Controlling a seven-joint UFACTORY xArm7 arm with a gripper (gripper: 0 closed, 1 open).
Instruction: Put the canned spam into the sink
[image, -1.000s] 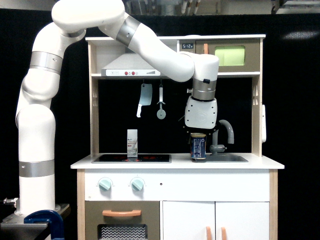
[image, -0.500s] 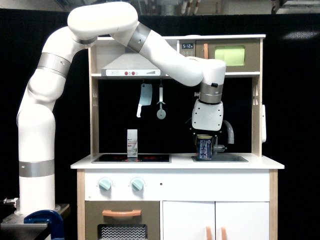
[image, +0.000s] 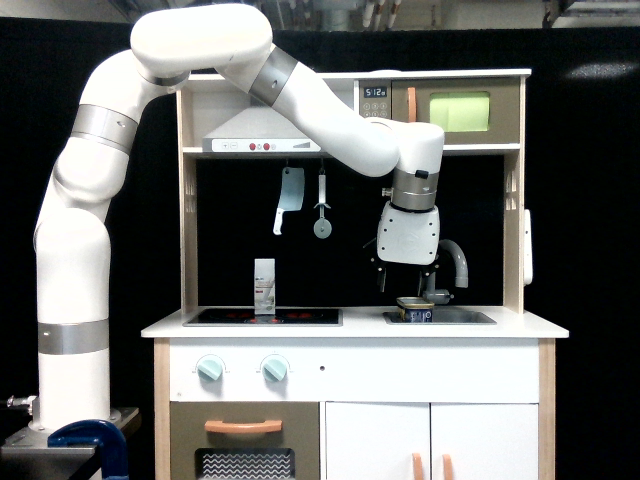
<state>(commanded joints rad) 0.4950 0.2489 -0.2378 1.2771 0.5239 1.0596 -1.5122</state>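
Your gripper (image: 407, 288) hangs right of the frame's centre, pointing down at a slight tilt over the sink (image: 462, 317). Its dark fingers (image: 379, 277) are spread apart and hold nothing. A clear gap separates their tips from the tin below.

Directly beneath sits the canned spam (image: 415, 309), a small dark blue tin with a pale top. It rests low in the left end of the sink, with only its upper part showing above the rim. The tin stands upright, free of the gripper.

Just right of the gripper, a grey curved faucet (image: 455, 262) rises behind the sink. The sink is set into the white worktop (image: 520, 326) of a toy kitchen. At the frame's centre-left, a black hob (image: 300, 317) lies in the same worktop, and a slim white carton (image: 264, 286) stands upright on it, well apart from the tin.

Above the hob, a toy cleaver (image: 289, 197) and a pizza cutter (image: 322, 208) hang from a rail. Your white arm (image: 90, 200) arches in from the lower left, up and over the kitchen's top shelf.
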